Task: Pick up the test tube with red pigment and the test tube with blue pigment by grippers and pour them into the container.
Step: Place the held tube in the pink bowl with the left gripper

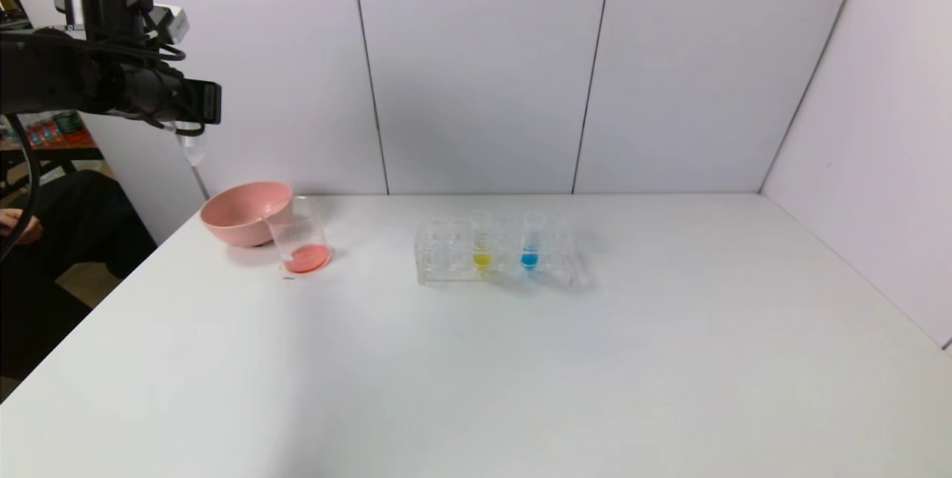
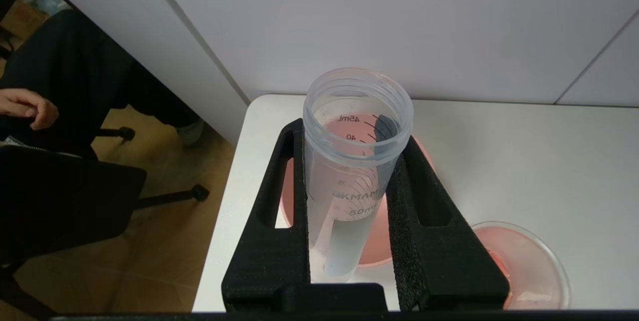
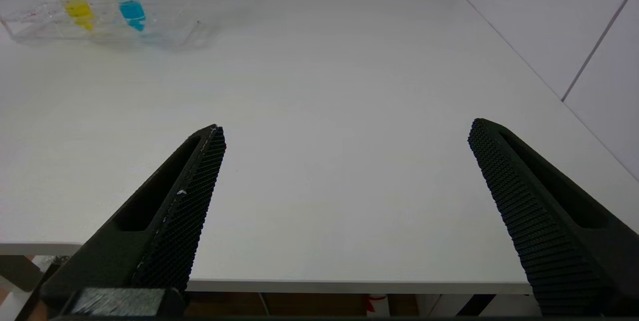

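My left gripper [image 1: 190,120] is raised high at the far left, above the pink bowl, and is shut on a clear graduated tube [image 1: 192,147] that looks empty. In the left wrist view the fingers [image 2: 272,221] clamp this tube [image 2: 349,186] on both sides, its open mouth facing the camera. The container [image 1: 301,236], a clear beaker, stands beside the bowl with orange-red liquid at its bottom; it also shows in the left wrist view [image 2: 524,266]. The tube with blue pigment [image 1: 531,244] stands upright in the rack, also in the right wrist view [image 3: 131,9]. My right gripper [image 3: 347,126] is open and empty over the table's near edge.
A pink bowl [image 1: 242,212] sits at the table's far left corner, under the held tube [image 2: 377,246]. A clear rack [image 1: 446,255] at mid table also holds a yellow-liquid tube [image 1: 481,244]. A seated person's hand [image 2: 25,106] is off the table's left side.
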